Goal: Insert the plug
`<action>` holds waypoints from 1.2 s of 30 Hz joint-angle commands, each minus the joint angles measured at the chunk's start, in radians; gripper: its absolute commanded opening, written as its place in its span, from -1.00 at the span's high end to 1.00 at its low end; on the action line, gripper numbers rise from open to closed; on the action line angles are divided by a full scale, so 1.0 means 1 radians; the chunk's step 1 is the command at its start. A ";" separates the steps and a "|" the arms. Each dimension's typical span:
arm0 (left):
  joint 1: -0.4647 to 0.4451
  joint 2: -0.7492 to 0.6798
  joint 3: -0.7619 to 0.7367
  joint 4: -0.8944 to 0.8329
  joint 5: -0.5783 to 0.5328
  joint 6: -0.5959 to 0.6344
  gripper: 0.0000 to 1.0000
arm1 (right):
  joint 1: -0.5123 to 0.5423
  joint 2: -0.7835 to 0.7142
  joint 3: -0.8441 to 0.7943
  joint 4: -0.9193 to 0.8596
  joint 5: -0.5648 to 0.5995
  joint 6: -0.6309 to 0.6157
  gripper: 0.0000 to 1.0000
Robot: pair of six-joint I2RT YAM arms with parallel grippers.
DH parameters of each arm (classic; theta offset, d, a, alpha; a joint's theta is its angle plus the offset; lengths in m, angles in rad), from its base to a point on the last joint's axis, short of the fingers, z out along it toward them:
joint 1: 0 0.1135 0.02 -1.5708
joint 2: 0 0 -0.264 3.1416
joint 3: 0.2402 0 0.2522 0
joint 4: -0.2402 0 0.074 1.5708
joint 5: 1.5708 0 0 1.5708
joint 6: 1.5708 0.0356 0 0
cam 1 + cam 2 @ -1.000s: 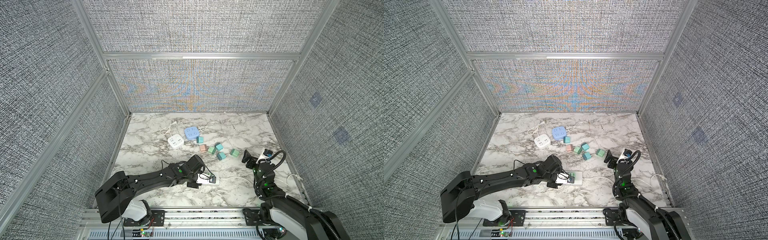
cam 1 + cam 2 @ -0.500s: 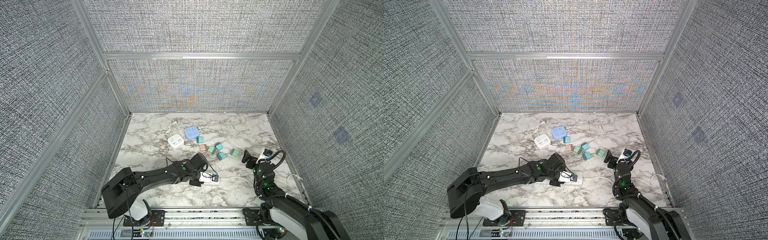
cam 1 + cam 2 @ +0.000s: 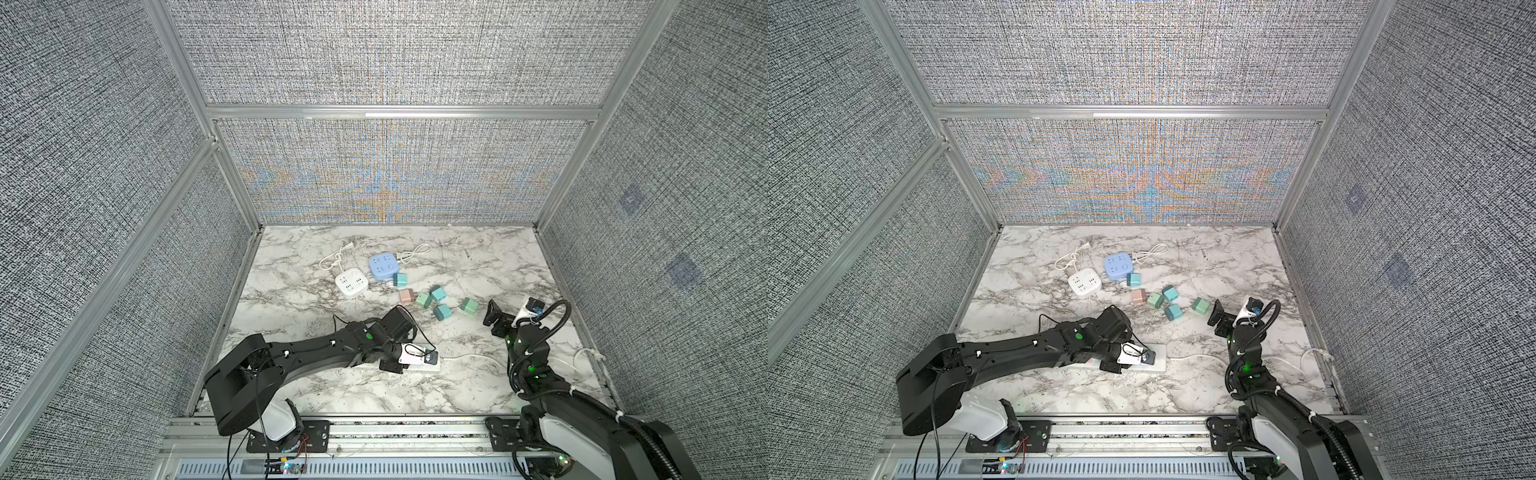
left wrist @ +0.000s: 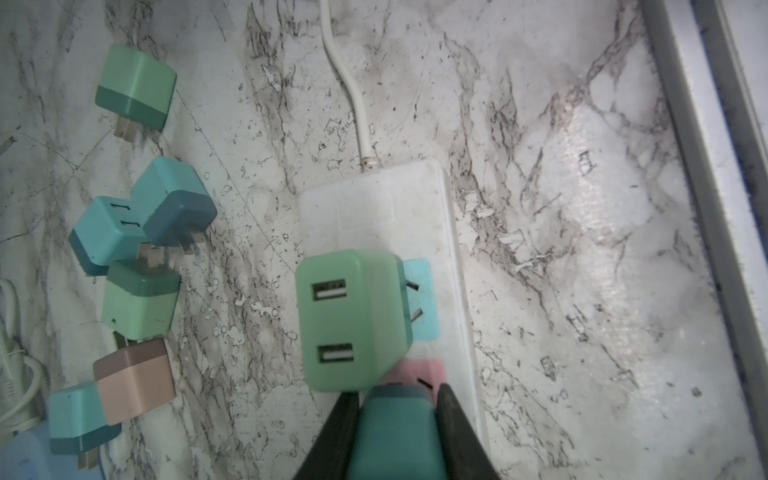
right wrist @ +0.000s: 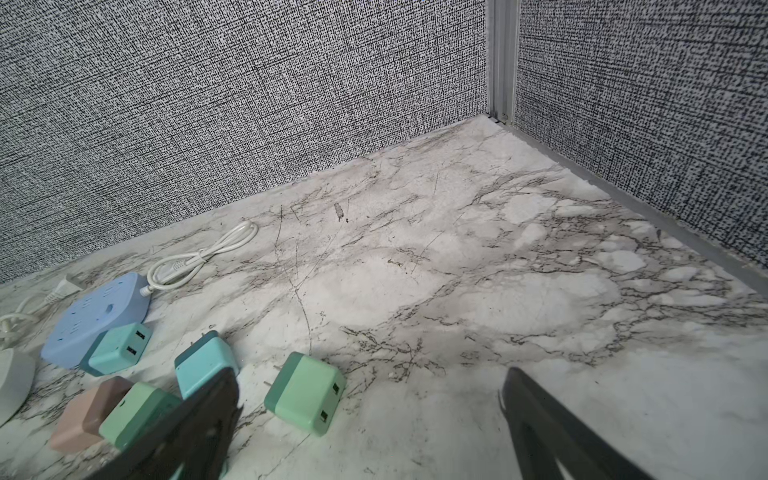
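In the left wrist view my left gripper (image 4: 397,395) is shut on a teal plug (image 4: 395,436), one black finger on each side. The plug's darker front end sits over the pink socket patch (image 4: 426,370) of the white power strip (image 4: 415,208); its prongs are hidden. A light green plug (image 4: 353,320) stands in the strip's blue socket patch right beside it. In both top views the left gripper (image 3: 390,362) (image 3: 1109,363) is low over the strip (image 3: 434,366) (image 3: 1158,362). My right gripper (image 3: 511,313) (image 5: 370,399) stands open and holds nothing.
Several loose plugs (image 3: 432,303) lie mid-table, one green plug (image 5: 305,392) just ahead of the right gripper. A white cube socket (image 3: 351,283) and a blue socket (image 3: 382,266) with coiled cords sit further back. The strip's white cable (image 3: 469,356) runs right. Fabric walls enclose the table.
The left gripper, still holding the teal plug, has shifted slightly right along the power strip, and its arm has swung with it. The right arm has not moved.
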 commanded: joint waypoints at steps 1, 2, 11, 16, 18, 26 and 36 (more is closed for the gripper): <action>0.017 -0.037 -0.024 0.024 0.079 -0.005 1.00 | -0.001 0.001 0.010 0.016 0.000 0.004 -0.99; 0.027 -0.055 -0.038 0.041 0.090 -0.012 1.00 | -0.001 0.001 0.011 0.016 0.001 0.004 -0.99; 0.073 -0.102 -0.073 0.097 0.145 -0.017 1.00 | -0.001 0.001 0.011 0.016 -0.001 0.003 -0.99; 0.082 -0.068 -0.051 0.088 0.177 -0.013 1.00 | -0.001 0.003 0.012 0.017 -0.002 0.002 -0.99; 0.083 -0.057 -0.046 0.081 0.178 -0.013 1.00 | -0.001 0.006 0.012 0.017 -0.001 0.002 -0.99; 0.084 -0.032 -0.030 0.042 0.190 -0.016 1.00 | 0.000 0.012 0.014 0.018 -0.004 0.001 -0.99; 0.086 0.016 -0.008 0.027 0.183 -0.018 1.00 | 0.000 0.011 0.013 0.018 -0.007 0.001 -0.99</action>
